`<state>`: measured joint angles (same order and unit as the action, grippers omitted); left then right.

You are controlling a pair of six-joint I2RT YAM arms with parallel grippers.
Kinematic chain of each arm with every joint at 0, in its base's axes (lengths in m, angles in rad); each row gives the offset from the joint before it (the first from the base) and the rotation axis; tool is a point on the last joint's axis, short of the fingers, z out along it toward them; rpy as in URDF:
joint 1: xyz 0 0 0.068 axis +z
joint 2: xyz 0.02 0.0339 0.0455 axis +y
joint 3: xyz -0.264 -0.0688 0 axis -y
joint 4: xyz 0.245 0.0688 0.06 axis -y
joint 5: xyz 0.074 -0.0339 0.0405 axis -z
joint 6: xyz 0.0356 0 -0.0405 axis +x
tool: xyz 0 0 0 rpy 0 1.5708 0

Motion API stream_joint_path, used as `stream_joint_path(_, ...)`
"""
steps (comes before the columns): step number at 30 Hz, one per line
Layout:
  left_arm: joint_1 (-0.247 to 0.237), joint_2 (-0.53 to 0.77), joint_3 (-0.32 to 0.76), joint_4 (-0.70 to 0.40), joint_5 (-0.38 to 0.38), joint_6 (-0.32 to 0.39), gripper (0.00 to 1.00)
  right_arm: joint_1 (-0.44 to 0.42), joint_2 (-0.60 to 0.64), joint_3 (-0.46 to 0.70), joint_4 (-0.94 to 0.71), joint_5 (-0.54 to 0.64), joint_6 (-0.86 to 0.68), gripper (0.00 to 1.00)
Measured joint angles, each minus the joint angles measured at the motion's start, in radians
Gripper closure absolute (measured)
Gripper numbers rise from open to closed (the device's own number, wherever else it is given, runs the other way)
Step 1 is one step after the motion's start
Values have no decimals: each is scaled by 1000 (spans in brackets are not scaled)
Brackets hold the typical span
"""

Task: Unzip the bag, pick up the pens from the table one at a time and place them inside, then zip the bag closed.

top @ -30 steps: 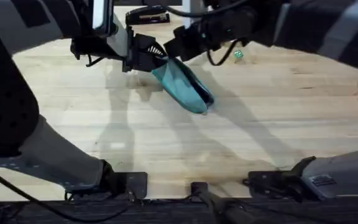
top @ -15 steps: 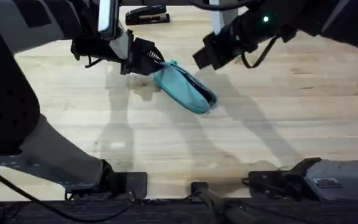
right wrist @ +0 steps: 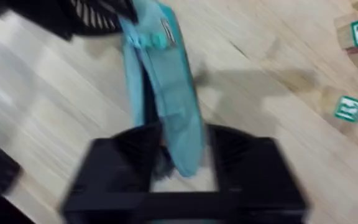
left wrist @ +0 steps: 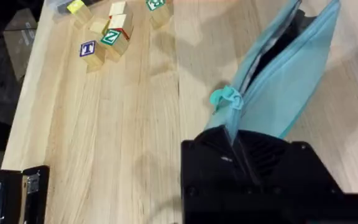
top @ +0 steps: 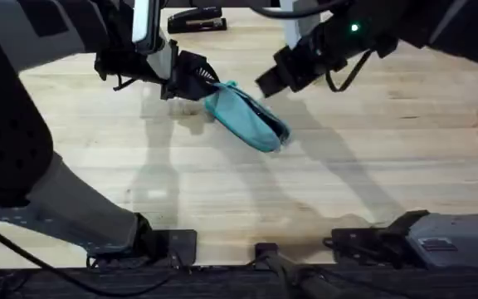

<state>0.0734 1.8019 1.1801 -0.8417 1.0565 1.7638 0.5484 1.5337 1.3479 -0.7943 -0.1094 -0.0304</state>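
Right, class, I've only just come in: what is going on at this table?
Two robot arms are working on a teal bag above a wooden table. The left pincer grips one end of the bag, holding it off the tabletop. The right pincer hovers just beside the bag, apart from it. In the left wrist view the zipper gapes partly open. A black stapler and some lettered blocks lie farther off.

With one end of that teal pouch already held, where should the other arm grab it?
Probably the free far end of the bag, coming down from above. The left tool pinches the near end, leaving the bag stretched out with its zipper opening facing up; gripping that end would keep it taut.
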Motion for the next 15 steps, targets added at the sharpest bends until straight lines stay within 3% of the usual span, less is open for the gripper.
stream_joint_path(1, 0, 0, 0, 0, 0, 0, 955, 0, 0, 0, 16, -13, 21, 470)
stream_joint_path(2, 0, 0, 0, 0, 0, 0, 955, 0, 0, 0, 98, -64, 118, 54)
stream_joint_path(4, 0, 0, 0, 0, 0, 0, 955, 0, 0, 0, 158, -86, 206, 8)
stream_joint_path(15, 0, 0, 0, 0, -2, 0, 957, 0, 13, 0, 248, -120, 711, 4)
